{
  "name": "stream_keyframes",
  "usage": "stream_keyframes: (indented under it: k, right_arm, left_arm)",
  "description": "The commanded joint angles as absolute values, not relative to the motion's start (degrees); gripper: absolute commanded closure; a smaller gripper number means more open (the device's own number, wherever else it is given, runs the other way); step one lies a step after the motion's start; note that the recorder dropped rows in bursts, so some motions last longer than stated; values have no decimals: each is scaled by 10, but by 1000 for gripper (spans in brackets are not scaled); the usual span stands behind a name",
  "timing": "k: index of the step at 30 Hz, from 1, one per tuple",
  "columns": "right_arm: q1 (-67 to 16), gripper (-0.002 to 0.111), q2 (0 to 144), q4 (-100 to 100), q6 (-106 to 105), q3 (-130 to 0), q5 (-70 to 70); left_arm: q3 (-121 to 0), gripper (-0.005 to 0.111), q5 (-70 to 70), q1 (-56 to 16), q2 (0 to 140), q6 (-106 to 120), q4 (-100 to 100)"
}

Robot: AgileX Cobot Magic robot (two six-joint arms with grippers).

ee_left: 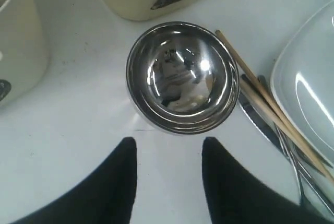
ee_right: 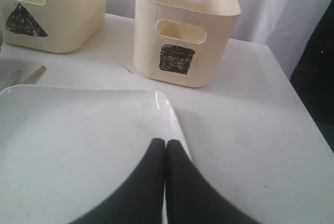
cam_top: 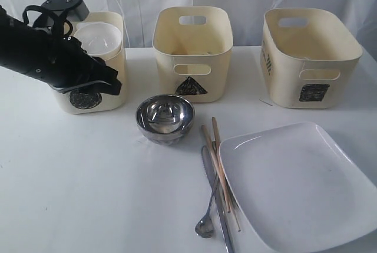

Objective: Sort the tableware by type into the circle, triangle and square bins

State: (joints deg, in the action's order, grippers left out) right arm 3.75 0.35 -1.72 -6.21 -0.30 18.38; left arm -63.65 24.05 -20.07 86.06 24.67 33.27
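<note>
A steel bowl [cam_top: 165, 117] [ee_left: 180, 75] sits upright in front of the triangle bin [cam_top: 192, 52]. My left gripper [ee_left: 169, 143] [cam_top: 109, 82] hangs open and empty above the table, just short of the bowl and in front of the circle bin [cam_top: 97, 97]. That bin holds a white bowl [cam_top: 97, 38]. Wooden chopsticks [cam_top: 218, 155], a knife [cam_top: 219, 203] and a spoon [cam_top: 206, 224] lie beside the large white square plate [cam_top: 300, 182] [ee_right: 78, 145]. My right gripper [ee_right: 166, 143] is shut with nothing in it, short of the plate. The square bin [cam_top: 309, 55] [ee_right: 185, 36] stands behind the plate.
The three cream bins stand in a row at the back of the white table, with a white curtain behind them. The table's right edge [ee_right: 308, 114] lies close to the square bin. The left arm's black body [cam_top: 35, 52] covers part of the circle bin.
</note>
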Motion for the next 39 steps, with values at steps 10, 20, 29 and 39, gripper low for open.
stream_keyframes:
  k: [10,20,29,39]
  right_arm:
    - [40,108,0,-17,-67,0,179]
    - [40,108,0,-17,-67,0,179]
    - [40,108,0,-17,-67,0,179]
    - [40,108,0,-17,-67,0,179]
  left_arm:
    - [-633,62,238,-208,854,192,360]
    - [-633,44,201,-208,906,178,389]
    - [-633,36,106,-243,962,180,394]
    - [-635,37,42,-267,1022,212,393]
